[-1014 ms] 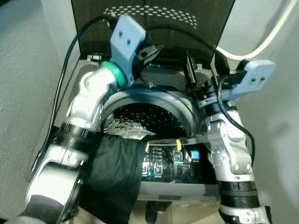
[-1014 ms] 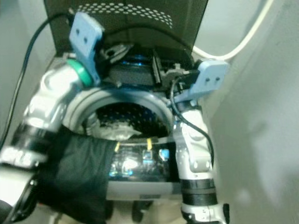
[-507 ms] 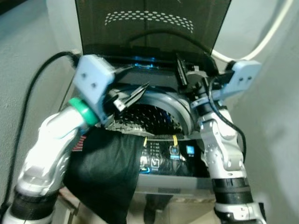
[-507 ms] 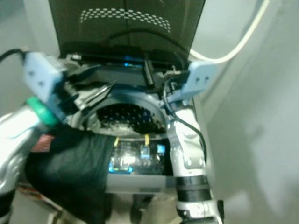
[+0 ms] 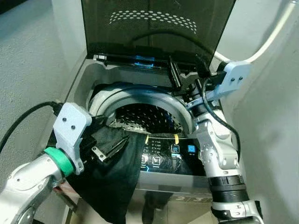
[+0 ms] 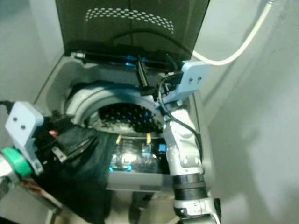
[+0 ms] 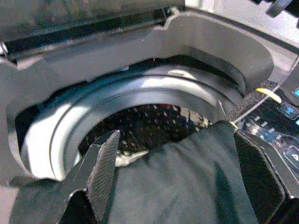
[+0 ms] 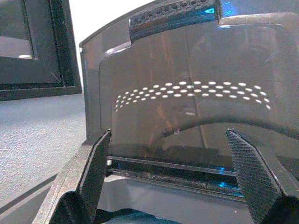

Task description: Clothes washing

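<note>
Black garment [image 5: 112, 177] draped over washer [image 5: 84, 79] front rim, hanging outside; left gripper [image 5: 111, 148] just above it, fingers apart, empty; right gripper [image 5: 180, 79] raised near open lid [image 5: 154, 28], fingers spread.

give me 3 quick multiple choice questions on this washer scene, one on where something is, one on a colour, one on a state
1. Where does the black garment lie?
A. wholly inside the drum
B. draped over the washer's front edge
C. on the floor

2. What colour is the ring on the left arm's wrist?
A. green
B. red
C. yellow

3. How is the washer lid?
A. shut flat
B. taken off
C. raised open

Answers:
1 B: the cloth hangs from the drum rim down over the front, beside the control panel.
2 A: a green band sits just behind the left gripper.
3 C: the dark lid stands upright behind the drum, with the right gripper before it.
</note>
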Tool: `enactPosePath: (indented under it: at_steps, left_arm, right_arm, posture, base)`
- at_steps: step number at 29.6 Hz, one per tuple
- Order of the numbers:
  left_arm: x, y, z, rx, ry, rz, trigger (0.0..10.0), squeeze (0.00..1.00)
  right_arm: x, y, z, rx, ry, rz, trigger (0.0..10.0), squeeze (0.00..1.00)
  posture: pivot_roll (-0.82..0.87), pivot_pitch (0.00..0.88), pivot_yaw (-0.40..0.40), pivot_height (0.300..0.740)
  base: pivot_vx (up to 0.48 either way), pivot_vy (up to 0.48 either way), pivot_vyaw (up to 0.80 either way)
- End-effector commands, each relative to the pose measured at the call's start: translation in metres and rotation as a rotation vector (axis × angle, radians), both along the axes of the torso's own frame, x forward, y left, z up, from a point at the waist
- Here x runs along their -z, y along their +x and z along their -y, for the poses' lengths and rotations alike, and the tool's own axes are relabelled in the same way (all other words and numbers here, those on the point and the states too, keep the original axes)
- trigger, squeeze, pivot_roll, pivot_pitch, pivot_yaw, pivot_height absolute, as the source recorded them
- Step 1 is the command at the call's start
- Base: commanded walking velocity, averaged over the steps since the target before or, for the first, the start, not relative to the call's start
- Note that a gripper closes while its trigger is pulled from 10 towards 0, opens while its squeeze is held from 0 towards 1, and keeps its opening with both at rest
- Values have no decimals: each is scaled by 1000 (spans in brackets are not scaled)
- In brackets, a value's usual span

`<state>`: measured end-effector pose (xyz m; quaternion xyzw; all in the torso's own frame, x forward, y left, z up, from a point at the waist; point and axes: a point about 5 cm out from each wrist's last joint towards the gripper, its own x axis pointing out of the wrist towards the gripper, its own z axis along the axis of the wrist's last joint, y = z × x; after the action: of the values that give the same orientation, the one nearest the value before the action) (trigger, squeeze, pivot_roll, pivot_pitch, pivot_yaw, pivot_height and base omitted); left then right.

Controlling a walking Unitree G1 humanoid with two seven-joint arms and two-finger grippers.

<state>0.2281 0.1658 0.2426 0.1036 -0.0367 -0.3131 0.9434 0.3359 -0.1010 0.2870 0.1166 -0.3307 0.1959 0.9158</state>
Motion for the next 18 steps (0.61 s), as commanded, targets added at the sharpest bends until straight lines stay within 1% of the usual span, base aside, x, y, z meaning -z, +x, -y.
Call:
enactPosePath:
  at_steps: [1,4,8,10,14,16,18]
  left_arm:
    - [5,-5,-2,-9,9,-64,10000,0]
    - [5,-6,-3,-5,17,-71,10000,0]
    - [13,-9,-4,-10,14,-133,10000,0]
    - [22,-8,-8,-35,3,-183,10000,0]
    - [22,-9,-8,-39,1,-194,10000,0]
    - [30,-11,-10,-47,10,-243,10000,0]
    - [30,-11,-10,-47,10,-243,10000,0]
  right_arm:
    - [4,-1,5,15,-2,-2,10000,0]
    - [4,-1,5,17,-3,-1,10000,0]
    - [5,-1,6,20,-3,0,10000,0]
    - [5,-1,6,23,-4,2,10000,0]
    - [5,-1,6,24,-4,3,10000,0]
    - [5,-1,7,27,-4,5,10000,0]
    - [5,-1,7,27,-4,5,10000,0]
  posture:
    - [143,117,-42,740]
    - [138,115,-36,740]
    - [134,112,-32,740]
    - [132,111,-31,740]
    - [132,111,-31,740]
    - [132,111,-31,740]
    - [132,111,-31,740]
  base:
    - [0,0,0]
    - [0,0,0]
    - [0,0,0]
    - [0,0,0]
    - [0,0,0]
    - [0,0,0]
    - [0,0,0]
